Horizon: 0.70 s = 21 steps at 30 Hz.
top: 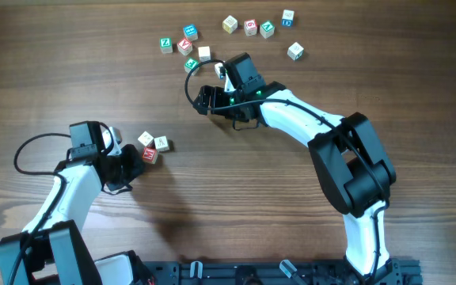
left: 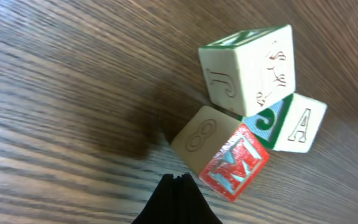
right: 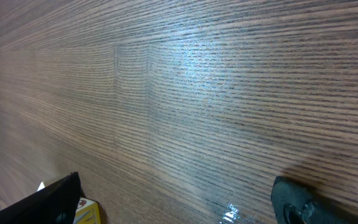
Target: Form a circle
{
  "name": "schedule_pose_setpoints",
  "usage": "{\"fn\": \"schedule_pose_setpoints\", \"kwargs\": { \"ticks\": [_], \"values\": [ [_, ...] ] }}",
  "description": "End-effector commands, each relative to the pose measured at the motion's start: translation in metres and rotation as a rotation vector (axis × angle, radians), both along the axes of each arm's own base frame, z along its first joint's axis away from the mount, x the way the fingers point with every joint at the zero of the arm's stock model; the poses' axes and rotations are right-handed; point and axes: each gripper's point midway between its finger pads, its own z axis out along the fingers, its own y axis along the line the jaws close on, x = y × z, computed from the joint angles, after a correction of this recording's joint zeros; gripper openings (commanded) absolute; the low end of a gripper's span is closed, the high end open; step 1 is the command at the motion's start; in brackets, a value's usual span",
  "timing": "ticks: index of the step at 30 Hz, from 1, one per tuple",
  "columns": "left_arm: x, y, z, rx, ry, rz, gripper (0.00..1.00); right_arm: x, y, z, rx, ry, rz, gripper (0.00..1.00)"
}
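Seen from above, at nine o'clock on the brown wooden table (top: pixel 54 63): the circle (top: pixel 153 147); not a real ring, just three small pale wooden cubes pushed tight together, all lying flat on the wood. Up close in the left wrist view, at twelve o'clock of the bunch: the J cube (left: pixel 247 71), pale, with a carved J on one side, a curly carving on the next side and a green edge on top; at three o'clock, the A cube (left: pixel 300 124), pale with a carved A, and a blue and green side turned toward the others; at seven o'clock, the red cube (left: pixel 225 155), with a carved 8 on a pale side and a raised M on a bright red side; all three touching. Right under the red cube, at six o'clock: the left gripper (left: pixel 178 190), black, pinched all the way shut and holding nothing; tip just beside the cube, cannot tell if touching. Closer to the table middle, toward twelve o'clock: the right gripper (right: pixel 176 193), spread wide, holding nothing, only bare wood under it. Farther off at twelve o'clock, well apart from the bunch: loose cubes (top: pixel 204 53), scattered, in green, red, blue and white.
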Motion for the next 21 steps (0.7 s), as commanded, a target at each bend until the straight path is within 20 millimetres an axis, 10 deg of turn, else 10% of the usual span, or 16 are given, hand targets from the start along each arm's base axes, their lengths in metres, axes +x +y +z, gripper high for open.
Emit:
{"fn": "schedule_pose_setpoints", "kwargs": {
  "ticks": [1, 21],
  "values": [
    [0.005, -0.004, 0.003, -0.025, -0.029, -0.033, 0.04, -0.013, -0.037, -0.06, -0.151, 0.099, -0.077, 0.99],
    [-0.008, -0.009, 0.0, -0.048, 0.03, -0.031, 0.04, -0.013, -0.037, -0.06, -0.151, 0.099, -0.078, 0.99]
  ]
}}
